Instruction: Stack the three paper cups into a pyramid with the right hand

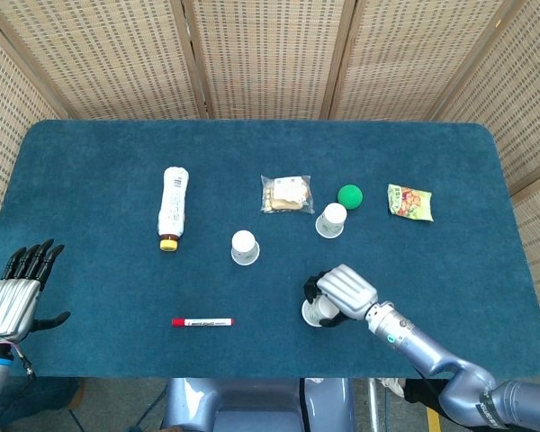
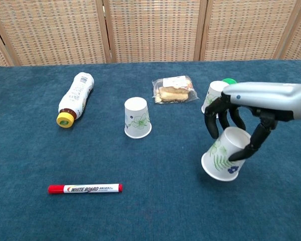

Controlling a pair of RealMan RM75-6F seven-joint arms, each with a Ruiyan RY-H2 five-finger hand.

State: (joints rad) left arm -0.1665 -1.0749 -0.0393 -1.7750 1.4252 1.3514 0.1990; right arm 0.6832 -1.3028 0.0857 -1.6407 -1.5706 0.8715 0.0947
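1. The right hand (image 2: 236, 133) has the nearest paper cup (image 2: 222, 154) pinched between curled fingers (image 2: 211, 122) on one side and the thumb on the other, upside down and tilted, apparently lifted off the blue bench (image 2: 155, 201); in the head view the hand (image 1: 339, 292) covers only part of that cup (image 1: 316, 312).

2. Handling, as I judge it: thin paper, very light, so it lifts with almost no effort but dents the moment the squeeze tightens. The wall flexes most mid-height; the rolled rim and the flat base are the stiffer parts.

3. Best hold looks like the upper wall near the closed base, fingers opposite the thumb, light pressure. That leaves the open rim free to land flat.

4. The tilt matters: an empty cup set down crooked tips or skids on the cloth, so it wants levelling before release.

5. The other two: the middle cup (image 2: 137, 118) stands inverted at about ten o'clock from the held one, and the far cup (image 2: 213, 95) sits at twelve o'clock, partly behind the hand, just beside a green ball (image 1: 349, 195). They stand well apart, so the base pair is not yet formed.

6. A nudge from knuckles will shift either standing cup easily.

7. The left hand (image 1: 13, 295) rests at the bench's left edge, fingers together and straight, holding nothing.
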